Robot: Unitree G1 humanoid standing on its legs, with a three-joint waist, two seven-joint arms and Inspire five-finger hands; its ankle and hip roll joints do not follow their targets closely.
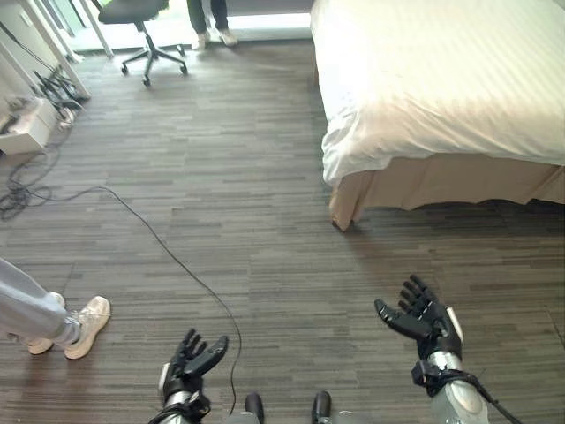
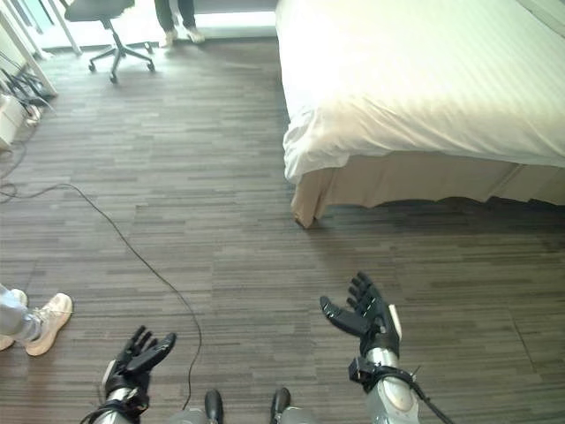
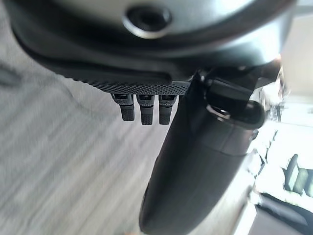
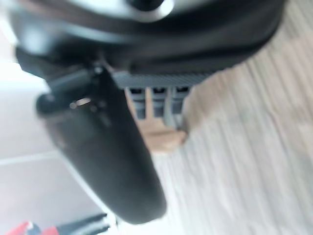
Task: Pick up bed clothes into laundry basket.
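Observation:
A bed (image 1: 441, 79) with a white striped cover and a beige skirt (image 1: 441, 181) stands at the upper right, its near corner (image 2: 305, 208) facing me. My left hand (image 1: 190, 362) hovers well above the grey wood floor near the bottom edge, fingers straight and holding nothing. My right hand (image 1: 424, 318) is raised a little higher at the lower right, palm turned inward, fingers spread, also holding nothing. Both hands are well short of the bed. The right wrist view shows the bed's beige corner (image 4: 164, 139) past the straight fingers (image 4: 156, 100).
An office chair (image 1: 141, 22) stands at the far back left, with a person's legs (image 1: 207, 22) beside it. Another person's leg and pale shoe (image 1: 84, 327) are at the left. A cable (image 1: 159, 243) runs across the floor. Equipment and cords (image 1: 26, 124) sit by the left wall.

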